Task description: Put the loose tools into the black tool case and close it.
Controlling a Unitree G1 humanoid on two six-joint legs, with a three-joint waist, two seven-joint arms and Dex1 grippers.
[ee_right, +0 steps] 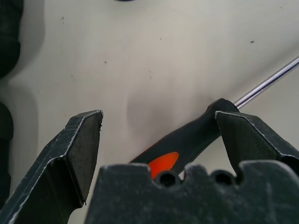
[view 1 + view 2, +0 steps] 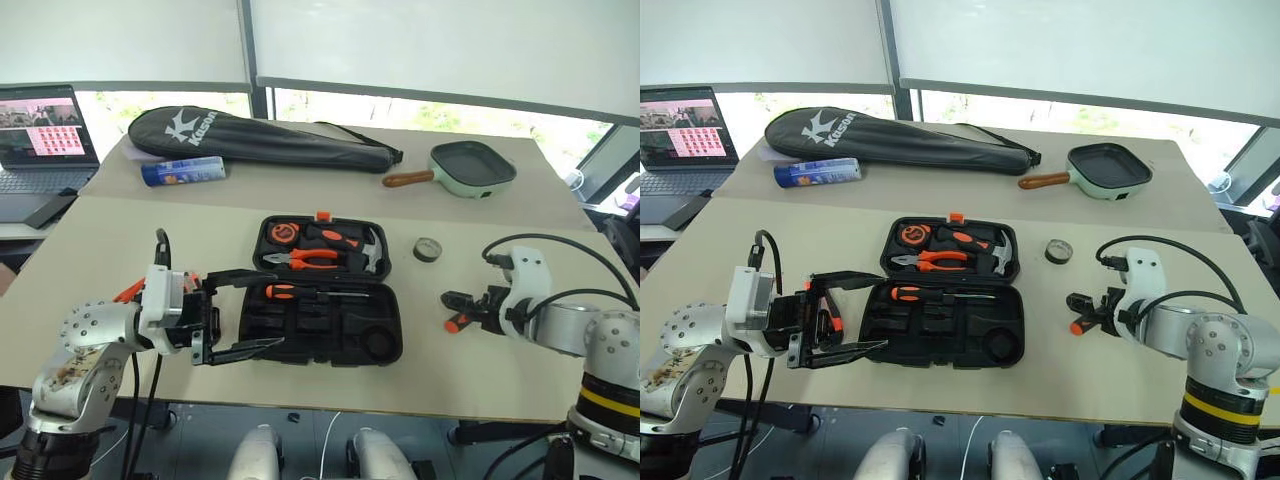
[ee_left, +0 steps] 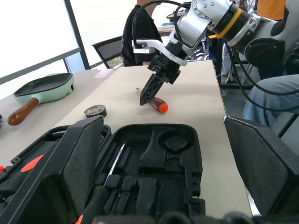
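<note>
Black tool case (image 2: 320, 300) open, one screwdriver slotted; second screwdriver (image 3: 156, 103) and tape roll (image 2: 428, 249) loose on surface; right gripper (image 1: 159, 140) and left gripper (image 2: 240, 315) fingers spread, empty.

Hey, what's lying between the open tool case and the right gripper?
Nothing: bare table separates the case from the right gripper, seen in the left eye view. The tape roll sits farther back, off that line.

Office; laptop (image 2: 42, 140); window blinds (image 2: 440, 45)
</note>
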